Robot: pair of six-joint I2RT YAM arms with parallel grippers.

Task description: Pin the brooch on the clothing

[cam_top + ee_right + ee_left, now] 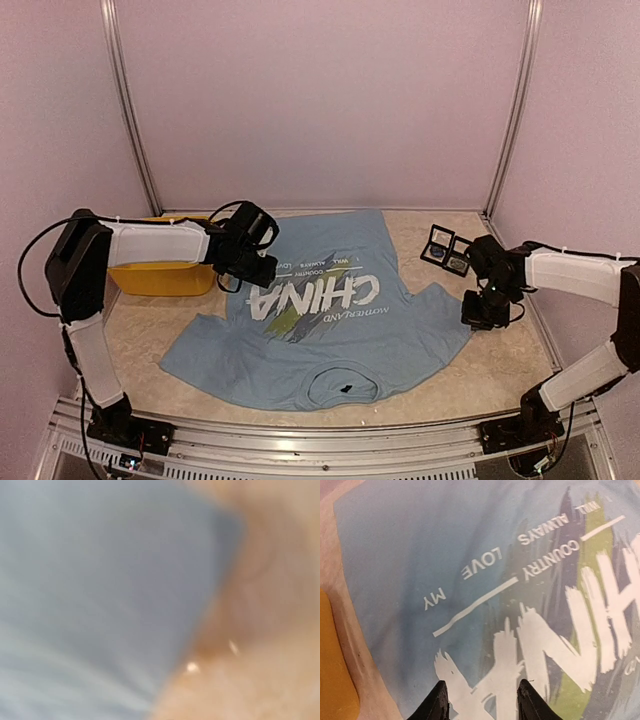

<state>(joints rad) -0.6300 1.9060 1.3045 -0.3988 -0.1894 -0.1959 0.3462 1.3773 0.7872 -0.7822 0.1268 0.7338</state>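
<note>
The light blue T-shirt (330, 320) lies flat on the table, its white "CHINA" print (318, 292) upside down to me. My left gripper (262, 272) hovers over the print's left end. In the left wrist view its fingers (437, 702) stand apart and empty (482, 687) over the white letters (530, 645). My right gripper (483, 312) points down at the edge of the shirt's right sleeve. The right wrist view is a close blur of blue cloth (100, 590) and tan table (270, 680), with no fingers showing. I cannot make out the brooch for certain.
Two small black open boxes (447, 251) sit at the back right, beside the shirt, one with a pale item inside. A yellow bin (160, 275) stands under my left arm. A small dark mark (344, 388) lies by the collar.
</note>
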